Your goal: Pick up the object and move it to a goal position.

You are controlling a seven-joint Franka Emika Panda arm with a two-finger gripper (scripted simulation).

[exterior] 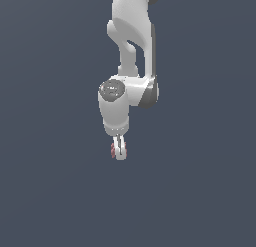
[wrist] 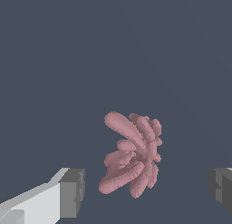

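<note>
Object [wrist: 133, 155] lies between the fingers of the wide-spread claw [wrist: 145, 191], untouched.

Even, flat simulator light, no cast shadows or glare, slightly soft renders

I can read no text, label, number or sign on anything in either of my views.
</note>
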